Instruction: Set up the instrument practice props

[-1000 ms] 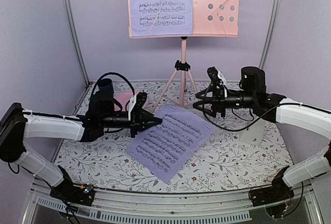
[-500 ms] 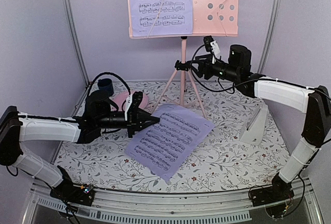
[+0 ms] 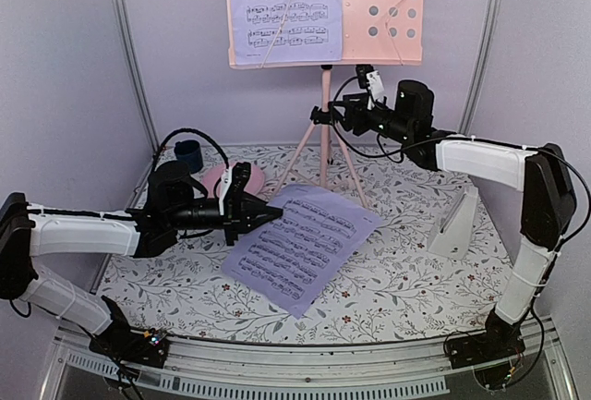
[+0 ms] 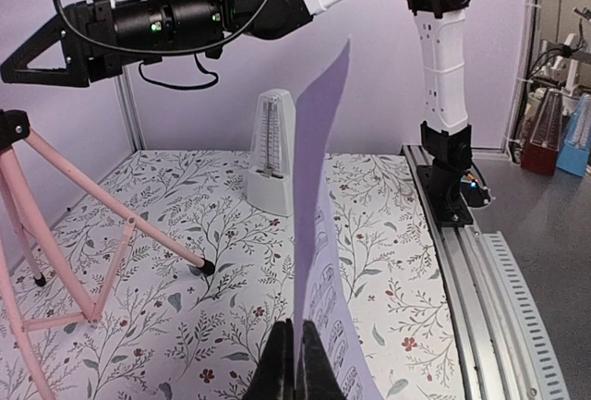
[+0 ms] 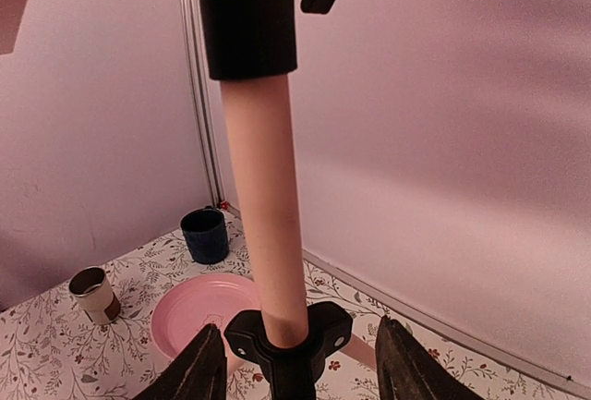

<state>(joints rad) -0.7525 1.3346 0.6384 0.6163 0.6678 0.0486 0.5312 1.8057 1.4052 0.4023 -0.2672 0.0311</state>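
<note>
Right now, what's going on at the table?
The left gripper is shut on the edge of a loose sheet music page, that side raised off the table. The right gripper is open, its fingers flanking the pink music stand's pole just above the tripod joint, not clamped on it. Another page sits on the stand's desk. The white metronome stands at the right.

Stand point(image 3: 325, 90) at 12 o'clock on the table point(image 3: 406, 280), at the back, with one sheet point(image 3: 286, 7) on the left half of its desk. A second sheet point(image 3: 300, 248) is held up above mid-table. From it, the metronome point(image 3: 454, 224) is at 3 o'clock and the plate point(image 3: 214, 178) at 10, with the cup point(image 3: 188, 153) behind the plate. Left gripper point(image 3: 272, 215) is at its 9 o'clock edge. Right gripper point(image 3: 340, 115) is astride the stand's pole, from 3 o'clock.
</note>
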